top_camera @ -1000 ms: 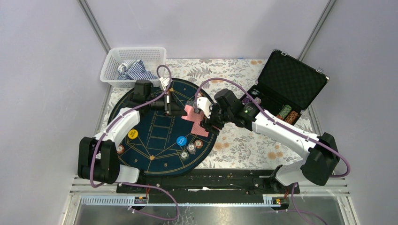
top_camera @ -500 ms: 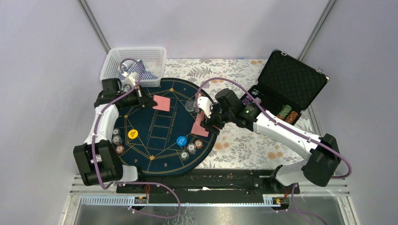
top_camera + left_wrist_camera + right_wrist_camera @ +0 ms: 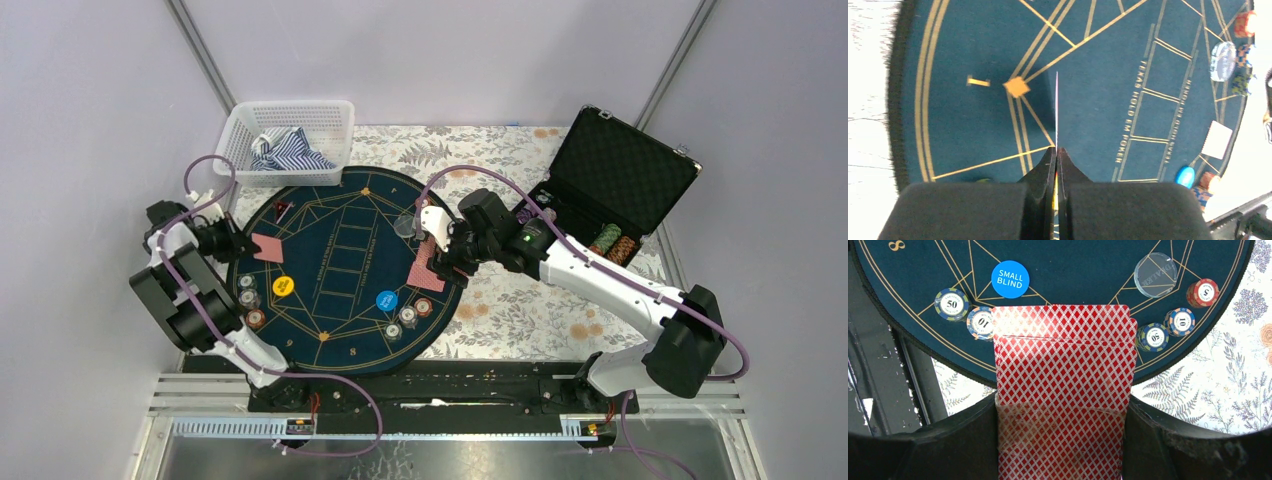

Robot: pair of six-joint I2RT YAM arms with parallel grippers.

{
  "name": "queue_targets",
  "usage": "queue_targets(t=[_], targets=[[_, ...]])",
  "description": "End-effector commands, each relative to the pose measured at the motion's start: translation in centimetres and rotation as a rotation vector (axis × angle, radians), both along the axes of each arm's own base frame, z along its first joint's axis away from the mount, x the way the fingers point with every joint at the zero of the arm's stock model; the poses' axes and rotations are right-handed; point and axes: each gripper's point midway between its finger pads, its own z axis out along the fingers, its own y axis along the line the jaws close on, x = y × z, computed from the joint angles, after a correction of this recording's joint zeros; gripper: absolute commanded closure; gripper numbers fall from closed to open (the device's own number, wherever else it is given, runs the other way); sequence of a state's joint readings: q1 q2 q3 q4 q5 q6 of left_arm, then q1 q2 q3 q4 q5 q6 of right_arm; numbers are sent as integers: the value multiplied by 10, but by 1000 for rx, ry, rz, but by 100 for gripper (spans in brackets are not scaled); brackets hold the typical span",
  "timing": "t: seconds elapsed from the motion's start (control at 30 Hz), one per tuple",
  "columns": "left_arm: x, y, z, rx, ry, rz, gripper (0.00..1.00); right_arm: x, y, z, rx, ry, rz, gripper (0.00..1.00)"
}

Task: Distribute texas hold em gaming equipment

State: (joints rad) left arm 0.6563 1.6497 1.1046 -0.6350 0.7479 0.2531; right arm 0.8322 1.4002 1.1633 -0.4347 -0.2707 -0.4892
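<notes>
My left gripper (image 3: 247, 243) is at the left edge of the dark blue mat (image 3: 340, 320), shut on a single red-backed playing card (image 3: 269, 248). In the left wrist view that card (image 3: 1056, 107) shows edge-on, sticking out from the pinched fingertips (image 3: 1050, 156) above the mat. My right gripper (image 3: 442, 262) hangs over the mat's right edge, shut on a deck of red-backed cards (image 3: 1064, 355) held flat between its fingers (image 3: 973, 430). A yellow disc (image 3: 283, 286), a blue small-blind disc (image 3: 1010, 279) and a clear dealer disc (image 3: 1155, 275) lie on the mat. Poker chips sit at its left (image 3: 248, 297), front (image 3: 951, 303) and right (image 3: 1180, 321).
A white basket (image 3: 236, 135) with striped cloth stands at the back left, just behind the left arm. The open black case (image 3: 625, 165) at the back right holds more chips (image 3: 615, 246). A floral cloth (image 3: 520, 310) covers the table around the mat.
The left arm has swung from the middle of the mat out to its left edge, carrying one card away from the deck. The right arm and its deck have stayed put.
</notes>
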Motion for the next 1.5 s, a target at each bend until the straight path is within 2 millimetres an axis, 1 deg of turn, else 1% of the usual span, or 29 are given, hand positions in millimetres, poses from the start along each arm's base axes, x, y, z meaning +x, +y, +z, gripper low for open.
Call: queue_targets(t=[0.0,0.07,0.23,0.43,0.67,0.73,0.8,0.9,0.93,1.0,1.1,1.17,1.23,1.3,1.37,1.47], targets=[[14,36,0,92,-68,-27,99,3,10,21,66,-49,11,84],[17,45,-6,85,-73,-12,99,3,12,21,65,-44,14,83],[21,55,-21,62,-65,6,98,5,12,21,56,-37,10,84],[24,73,-43,131,-27,40,98,6,14,20,48,-30,10,83],[27,91,-48,225,-25,71,95,6,14,17,42,-22,10,84],[25,94,-52,232,-5,67,90,6,14,16,39,-19,9,84],[24,99,-55,254,13,73,80,6,14,17,40,-22,9,84],[22,104,-56,278,33,83,68,7,14,18,41,-23,8,83],[21,106,-56,287,38,86,62,6,14,18,40,-24,9,83],[21,109,-54,301,43,92,56,6,14,19,43,-23,9,83],[19,113,-47,334,39,107,51,6,14,20,44,-24,10,83],[19,115,-36,360,26,119,48,6,14,21,46,-26,11,83],[19,114,-21,381,-3,124,46,6,14,22,48,-30,9,83],[19,107,-3,389,-40,115,45,7,13,24,49,-34,6,83],[19,92,16,364,-86,82,44,9,13,27,50,-43,-1,83],[21,52,48,292,-169,-6,41,11,12,30,54,-53,-10,83]])
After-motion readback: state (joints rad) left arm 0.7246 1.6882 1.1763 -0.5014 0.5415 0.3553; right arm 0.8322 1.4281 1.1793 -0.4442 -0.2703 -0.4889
